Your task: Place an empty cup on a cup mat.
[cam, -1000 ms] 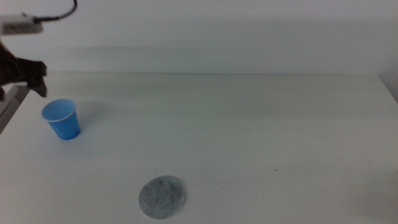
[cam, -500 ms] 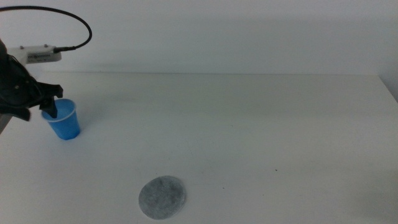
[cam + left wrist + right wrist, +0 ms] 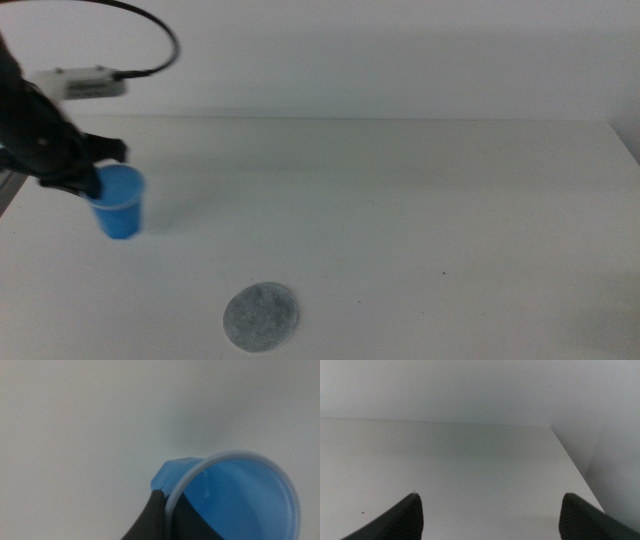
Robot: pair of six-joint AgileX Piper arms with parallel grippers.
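Left claw [image 3: 97, 182] is at the far left of the tabletop [image 3: 400, 220], clamped on the rim of the cup [image 3: 122, 203]: one jaw inside the cup, one outside against the wall. The left wrist view confirms it, with the rim [image 3: 235, 457] pinched between the dark jaws and the cup's lower outside visible beside the outer jaw. Cup is upright, mouth up, nothing visible inside. Hard to tell whether its base touches the tabletop or is just off it; the shadow is faint. Cup mat [image 3: 260, 317] lies flat near the front edge, well apart from the cup, to its right and closer to the camera, with nothing on it. Right claw [image 3: 490, 515] is out of the middle view, jaws spread wide and holding nothing, over bare tabletop near the right edge.
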